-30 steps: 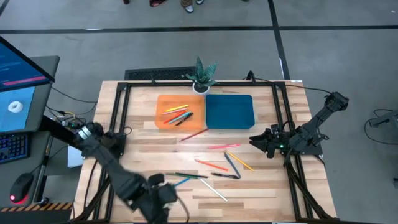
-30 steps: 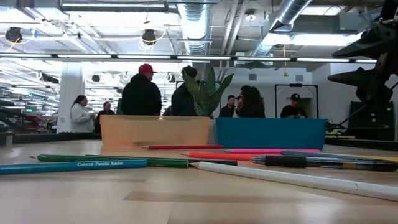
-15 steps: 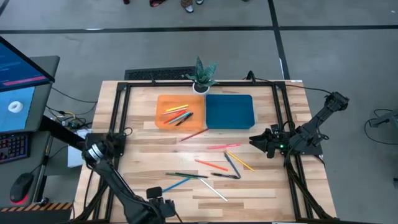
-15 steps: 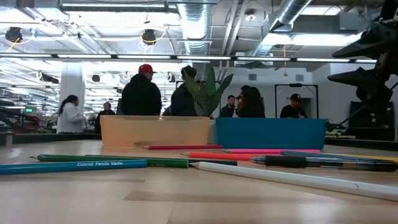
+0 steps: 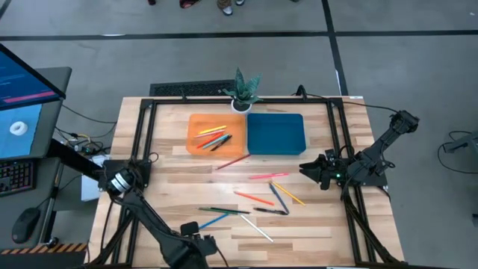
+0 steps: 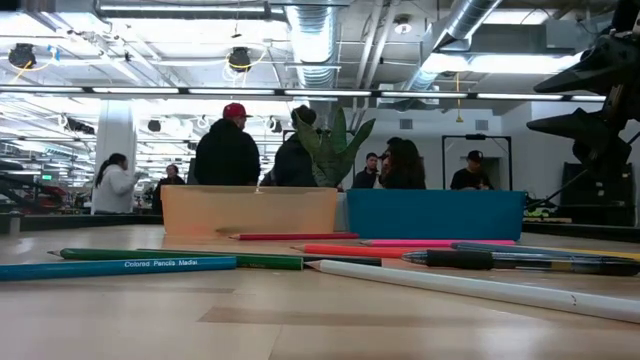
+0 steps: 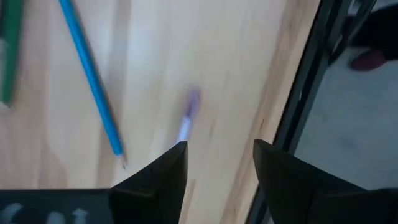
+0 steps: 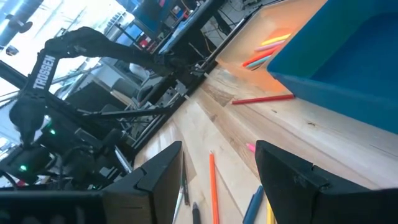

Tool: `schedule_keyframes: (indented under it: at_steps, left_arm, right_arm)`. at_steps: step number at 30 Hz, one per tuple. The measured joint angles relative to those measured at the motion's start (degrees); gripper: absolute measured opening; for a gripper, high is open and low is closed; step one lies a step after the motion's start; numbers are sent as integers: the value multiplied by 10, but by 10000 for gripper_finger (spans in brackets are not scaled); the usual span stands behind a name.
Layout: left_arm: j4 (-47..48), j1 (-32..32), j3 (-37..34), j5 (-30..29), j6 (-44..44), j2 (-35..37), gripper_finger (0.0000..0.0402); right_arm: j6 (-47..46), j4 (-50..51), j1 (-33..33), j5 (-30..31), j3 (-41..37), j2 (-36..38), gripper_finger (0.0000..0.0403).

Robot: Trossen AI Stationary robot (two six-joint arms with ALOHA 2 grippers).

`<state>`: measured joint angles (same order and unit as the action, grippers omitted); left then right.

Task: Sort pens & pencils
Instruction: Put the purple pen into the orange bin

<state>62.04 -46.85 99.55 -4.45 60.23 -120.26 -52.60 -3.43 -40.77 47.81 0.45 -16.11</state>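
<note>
Left claw (image 7: 216, 155) open, purple pencil (image 7: 188, 113) ahead

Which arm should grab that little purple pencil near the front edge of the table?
Left. Its open gripper hangs right over the purple pencil. The right gripper, also open, waits at the table's far right.

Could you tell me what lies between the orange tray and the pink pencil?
In the high view, a red pencil lies slanted on bare wood between the orange tray and the pink pencil. The low view shows it too, in front of that tray.
</note>
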Motion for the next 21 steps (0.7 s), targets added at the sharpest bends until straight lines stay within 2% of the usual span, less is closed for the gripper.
schedule_keyframes:
  at_steps: [4,10,15,21]
  left_arm:
    - [-21,-1,-25,-21,-14,22,174]
    - [-130,-6,-135,-14,4,62,174]
    - [-110,-7,-164,-16,-24,69,174]
    - [-160,-7,-205,6,-49,69,174]
  right_arm:
    - [0,0,0,0,0,0,225]
    - [0,0,0,0,0,0,225]
    - [0,0,0,0,0,0,225]
    - [0,0,0,-4,0,0,225]
